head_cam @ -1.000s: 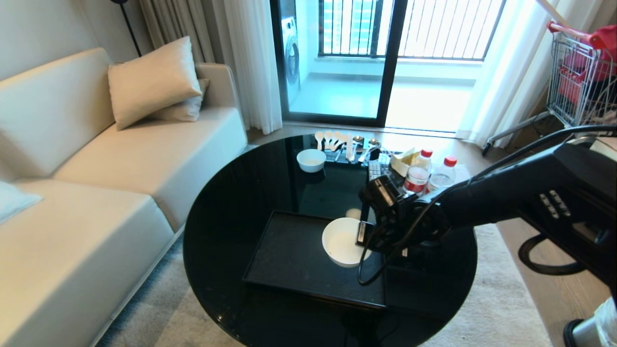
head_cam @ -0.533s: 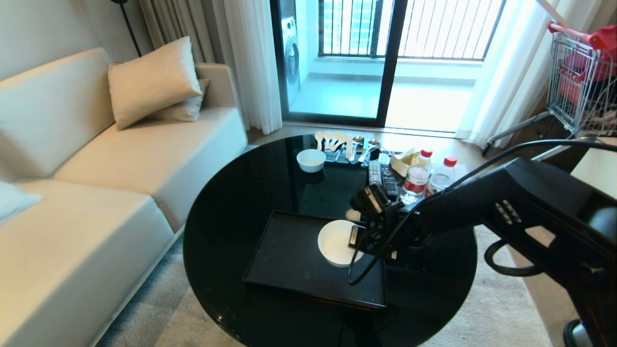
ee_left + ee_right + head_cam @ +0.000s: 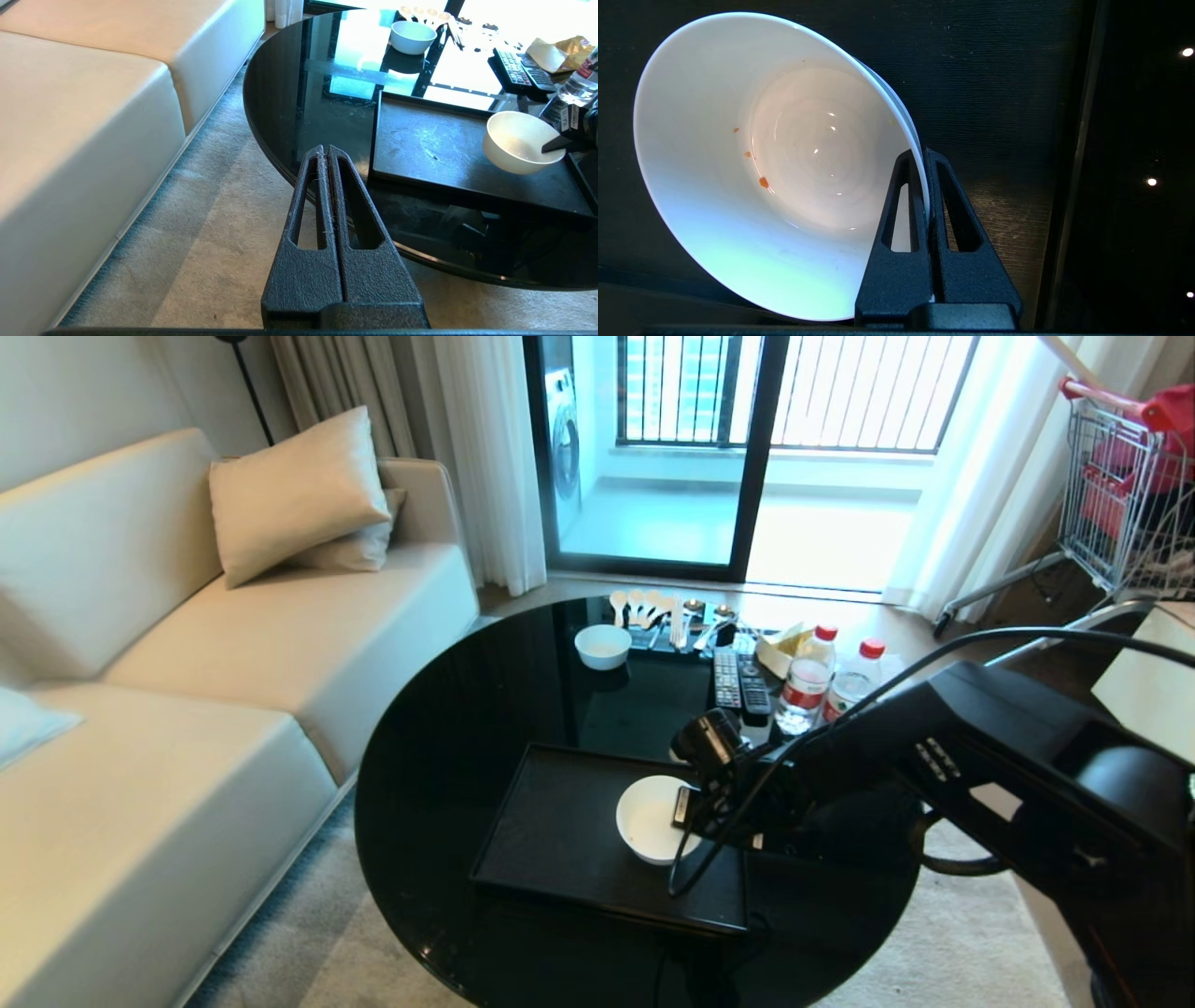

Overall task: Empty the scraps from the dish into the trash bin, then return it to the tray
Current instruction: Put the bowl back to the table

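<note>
I see the dish [image 3: 651,819] over the right part of the tray [image 3: 560,831], tilted, with only a few orange specks [image 3: 763,182] left inside; my right tool [image 3: 689,807] is clamped on its rim, one finger inside and one outside; whether its base touches the tray I cannot tell; the tray sits on the round black worktop [image 3: 448,728]; my left tool [image 3: 325,154] hangs pressed together over the carpet [image 3: 210,242], beside the worktop's edge.

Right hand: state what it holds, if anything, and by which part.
The right hand holds the white bowl by its rim, one finger inside the wall and one outside, over the black tray. Only tiny orange specks remain inside.
</note>
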